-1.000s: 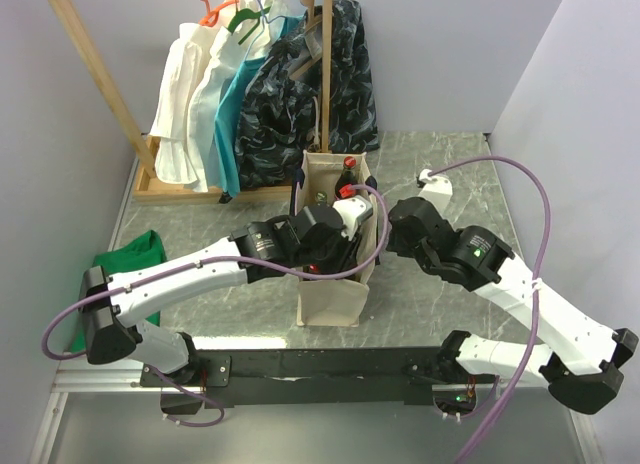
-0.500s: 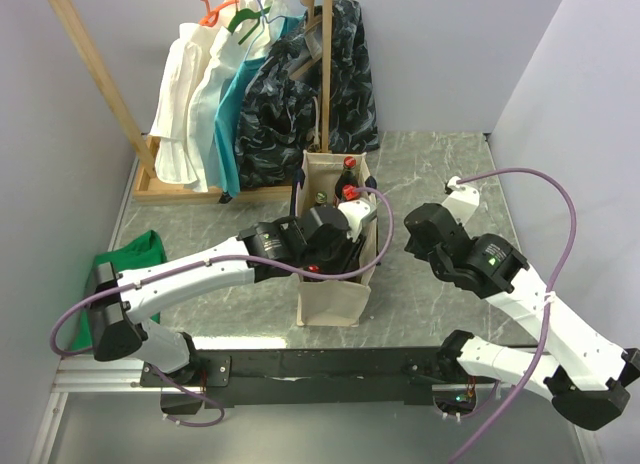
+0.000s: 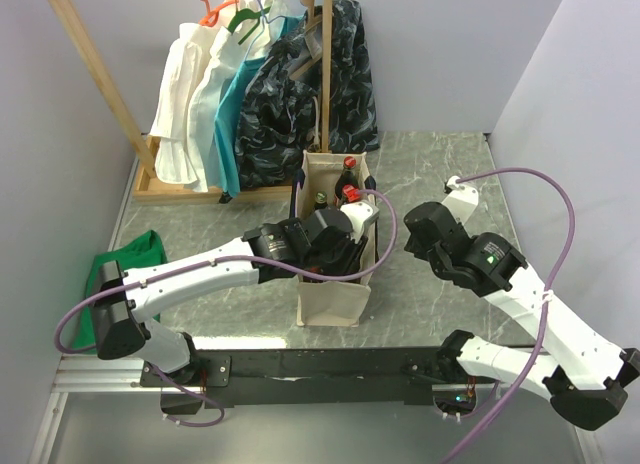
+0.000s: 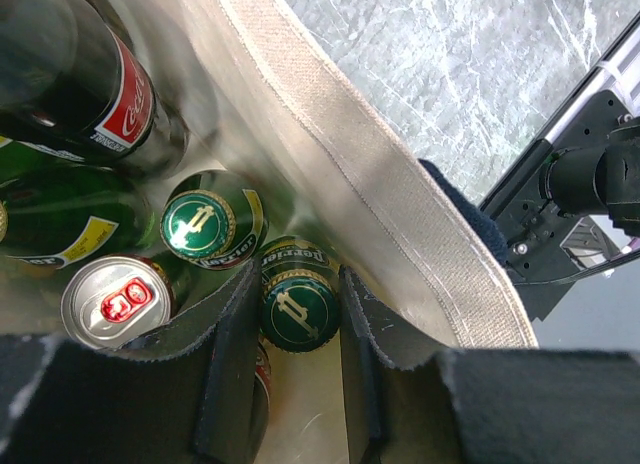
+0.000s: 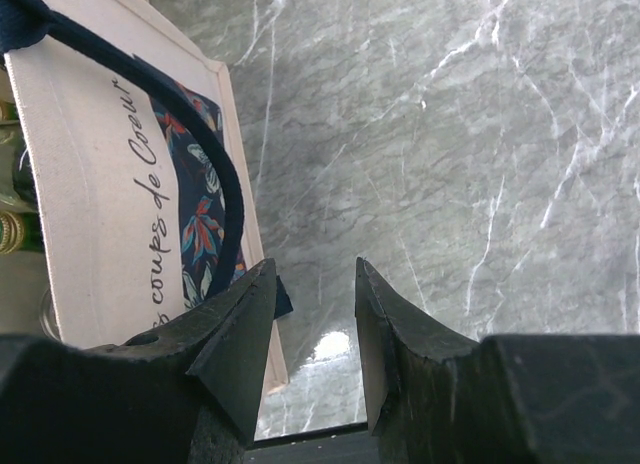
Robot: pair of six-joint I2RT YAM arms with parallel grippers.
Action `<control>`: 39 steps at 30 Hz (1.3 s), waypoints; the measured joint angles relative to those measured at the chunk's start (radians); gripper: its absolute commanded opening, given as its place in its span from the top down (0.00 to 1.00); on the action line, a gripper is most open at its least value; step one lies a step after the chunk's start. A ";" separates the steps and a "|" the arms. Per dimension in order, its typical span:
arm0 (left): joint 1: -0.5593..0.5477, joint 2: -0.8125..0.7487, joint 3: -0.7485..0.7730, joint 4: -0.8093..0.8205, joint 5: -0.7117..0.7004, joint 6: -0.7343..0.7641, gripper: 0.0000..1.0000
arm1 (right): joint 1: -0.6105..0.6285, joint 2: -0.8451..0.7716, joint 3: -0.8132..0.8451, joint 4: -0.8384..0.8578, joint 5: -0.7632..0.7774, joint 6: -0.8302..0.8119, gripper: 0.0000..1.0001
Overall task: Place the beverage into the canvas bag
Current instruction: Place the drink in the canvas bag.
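Left wrist — green bottle (image 4: 297, 314) upright, cap up, in canvas bag (image 4: 380, 184), pinched by left tool (image 4: 297, 279) — right tool (image 5: 313, 274) spread

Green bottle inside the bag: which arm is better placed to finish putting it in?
Left. The left gripper is inside the bag, closed on the green bottle. The right gripper is open and empty over the table, outside the bag.
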 measured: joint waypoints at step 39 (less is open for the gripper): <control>-0.017 -0.004 -0.013 0.021 -0.090 -0.009 0.51 | -0.019 0.010 -0.013 0.047 -0.040 -0.027 0.54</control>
